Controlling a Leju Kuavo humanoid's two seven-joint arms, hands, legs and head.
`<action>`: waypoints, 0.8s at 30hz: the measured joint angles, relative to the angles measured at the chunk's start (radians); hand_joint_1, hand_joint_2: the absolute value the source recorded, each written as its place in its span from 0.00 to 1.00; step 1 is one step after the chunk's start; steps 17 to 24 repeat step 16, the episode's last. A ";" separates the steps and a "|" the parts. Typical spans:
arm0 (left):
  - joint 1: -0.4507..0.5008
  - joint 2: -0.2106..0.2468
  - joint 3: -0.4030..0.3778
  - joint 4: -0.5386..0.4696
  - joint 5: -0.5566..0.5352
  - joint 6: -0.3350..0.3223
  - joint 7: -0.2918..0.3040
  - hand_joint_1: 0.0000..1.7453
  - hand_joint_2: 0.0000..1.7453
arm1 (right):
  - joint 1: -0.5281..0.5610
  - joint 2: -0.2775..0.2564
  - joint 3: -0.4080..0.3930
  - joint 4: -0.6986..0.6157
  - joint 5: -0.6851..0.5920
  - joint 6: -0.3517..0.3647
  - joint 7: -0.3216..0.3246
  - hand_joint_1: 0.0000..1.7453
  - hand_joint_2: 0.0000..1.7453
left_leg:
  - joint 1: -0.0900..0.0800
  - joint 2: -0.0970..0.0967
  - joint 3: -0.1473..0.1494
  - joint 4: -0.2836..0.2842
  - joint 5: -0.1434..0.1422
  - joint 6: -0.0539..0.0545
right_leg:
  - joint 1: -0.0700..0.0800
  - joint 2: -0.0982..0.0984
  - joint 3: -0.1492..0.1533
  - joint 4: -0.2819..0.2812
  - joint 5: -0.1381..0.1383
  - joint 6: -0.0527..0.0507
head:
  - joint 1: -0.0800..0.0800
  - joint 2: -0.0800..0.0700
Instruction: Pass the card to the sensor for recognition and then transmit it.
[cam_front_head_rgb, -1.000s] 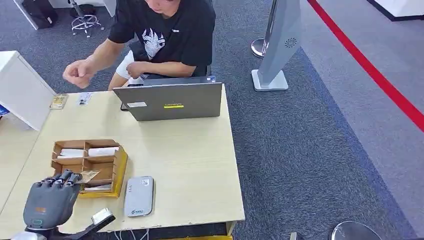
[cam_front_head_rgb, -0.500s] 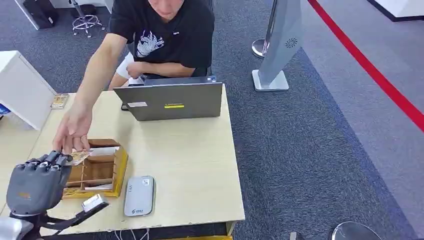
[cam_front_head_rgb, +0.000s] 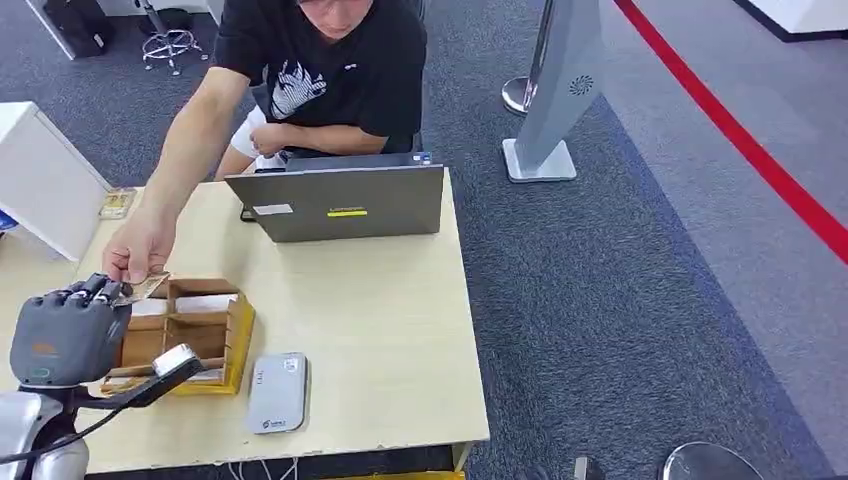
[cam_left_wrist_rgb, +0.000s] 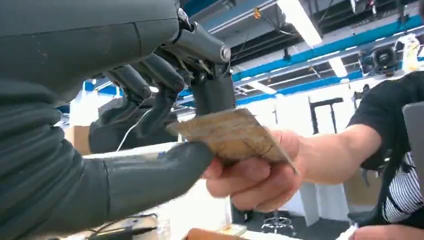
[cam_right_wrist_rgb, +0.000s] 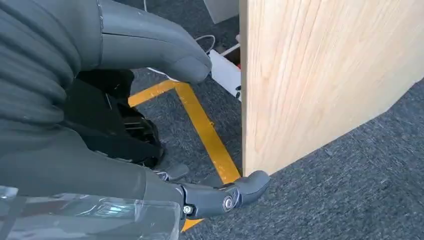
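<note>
The right hand (cam_right_wrist_rgb: 150, 125) hangs empty, fingers (cam_right_wrist_rgb: 230, 195) apart, beside a wooden panel (cam_right_wrist_rgb: 320, 75) above grey carpet (cam_right_wrist_rgb: 350, 200).

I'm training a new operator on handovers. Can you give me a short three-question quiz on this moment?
1. True or false: the card is gripped by both the left robot hand and the person's hand.
2. Which lies nearest the table's front edge? A) laptop B) grey card reader C) wooden organizer
3. Fill in: the right robot hand hangs beside the table, above the grey ____.

Key: 1 true; 2 B; 3 carpet.
</note>
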 joint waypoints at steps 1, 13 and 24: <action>0.003 0.000 0.000 0.003 0.000 0.008 0.000 0.00 1.00 | 0.000 0.000 0.000 0.000 0.000 -0.001 0.000 0.00 1.00 | 0.000 0.000 0.000 0.000 0.000 0.000 | 0.000 0.000 0.000 0.000 0.000 0.000 | 0.000 0.000; 0.179 -0.045 0.053 -0.124 0.055 0.206 -0.061 0.00 1.00 | 0.014 0.002 -0.002 0.004 -0.006 -0.038 -0.004 0.00 1.00 | 0.000 0.000 -0.001 0.000 -0.001 0.001 | 0.000 0.000 -0.001 0.000 -0.001 0.000 | 0.000 0.000; 0.255 -0.077 0.082 -0.206 0.077 0.255 -0.098 0.00 1.00 | 0.027 0.001 -0.003 0.004 0.002 -0.066 -0.013 0.00 1.00 | 0.000 0.000 -0.001 0.000 -0.002 0.001 | 0.000 0.000 -0.001 -0.001 -0.001 0.001 | 0.001 0.000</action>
